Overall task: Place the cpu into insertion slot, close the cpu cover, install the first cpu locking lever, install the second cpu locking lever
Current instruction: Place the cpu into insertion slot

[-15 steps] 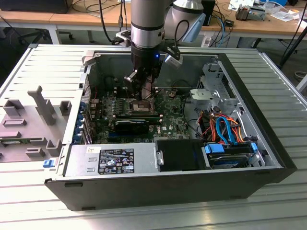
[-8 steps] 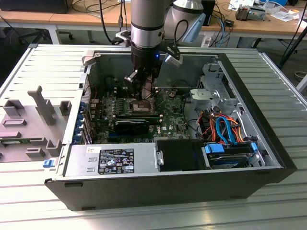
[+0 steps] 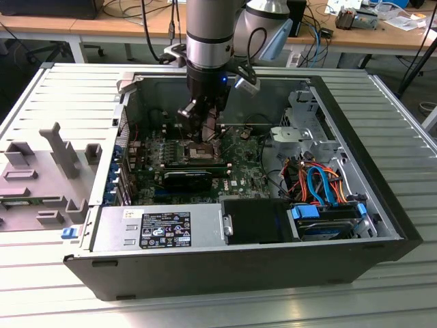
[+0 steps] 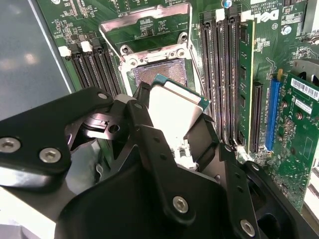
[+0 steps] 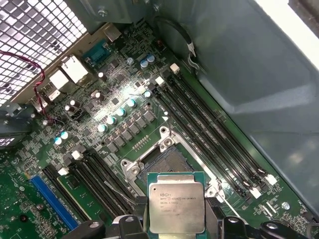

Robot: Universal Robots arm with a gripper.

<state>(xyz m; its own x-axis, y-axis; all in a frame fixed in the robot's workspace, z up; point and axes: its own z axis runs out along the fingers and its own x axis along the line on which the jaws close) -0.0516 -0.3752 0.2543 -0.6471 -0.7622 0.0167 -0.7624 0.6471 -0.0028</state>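
Open computer case (image 3: 382, 171), motherboard (image 5: 114, 114) flat on its floor. Gripper (image 3: 205, 126) clenched on the cpu (image 5: 176, 206), chip level, metal top up, apparently above and just short of the insertion slot (image 5: 167, 162), mid-board between the memory slots (image 5: 209, 134). Cpu cover (image 4: 149, 11) flipped open, socket bare.

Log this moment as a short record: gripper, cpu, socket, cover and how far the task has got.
gripper: shut on cpu, reaching down into computer case
cpu: held over insertion slot, not seated
insertion slot: empty, dark centre exposed in both wrist views
cpu cover: swung open, away from the slot
stage: cpu not yet placed; cover not closed
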